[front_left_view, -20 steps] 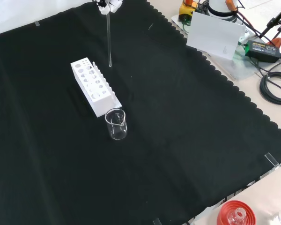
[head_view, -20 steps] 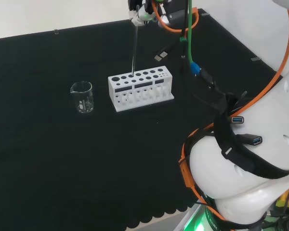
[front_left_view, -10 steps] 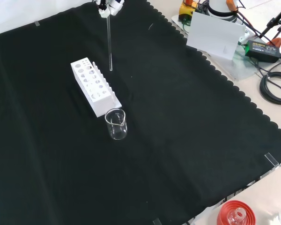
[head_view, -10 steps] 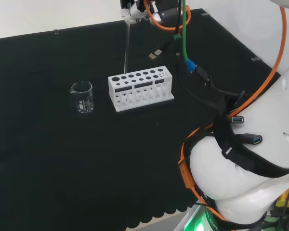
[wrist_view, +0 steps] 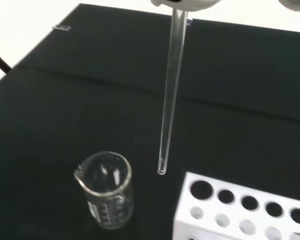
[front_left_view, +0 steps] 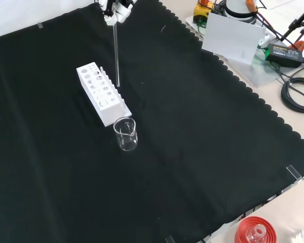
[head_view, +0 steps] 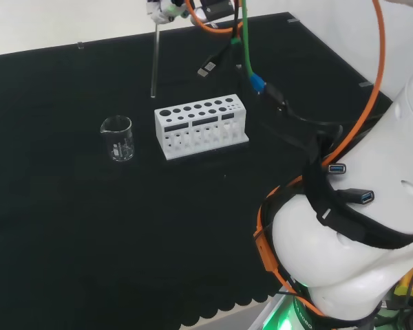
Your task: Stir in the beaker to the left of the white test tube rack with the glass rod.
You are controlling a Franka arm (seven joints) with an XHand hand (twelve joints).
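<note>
A clear glass rod (head_view: 154, 62) (front_left_view: 115, 55) (wrist_view: 171, 90) hangs upright from my hand (head_view: 164, 8) (front_left_view: 113, 8), whose fingers are pinched on its top end. Its lower tip is in the air above the cloth, near the rack's end that faces the beaker. The white test tube rack (head_view: 200, 126) (front_left_view: 102, 92) (wrist_view: 245, 212) has several empty holes. A small clear beaker (head_view: 117, 138) (front_left_view: 126, 133) (wrist_view: 105, 189) stands upright left of the rack in the head view; it looks empty.
A red ribbed stand (front_left_view: 256, 231) with a glass piece sits at the front view's lower right edge. Off the cloth at the front view's upper right lie a white sheet (front_left_view: 233, 38), cables (front_left_view: 298, 93) and a black box. The arm's white links (head_view: 358, 227) stand at the head view's right.
My hand has carried the rod leftward in the head view, from over the rack's back row to beyond its left end, toward the beaker. Rack and beaker have not moved.
</note>
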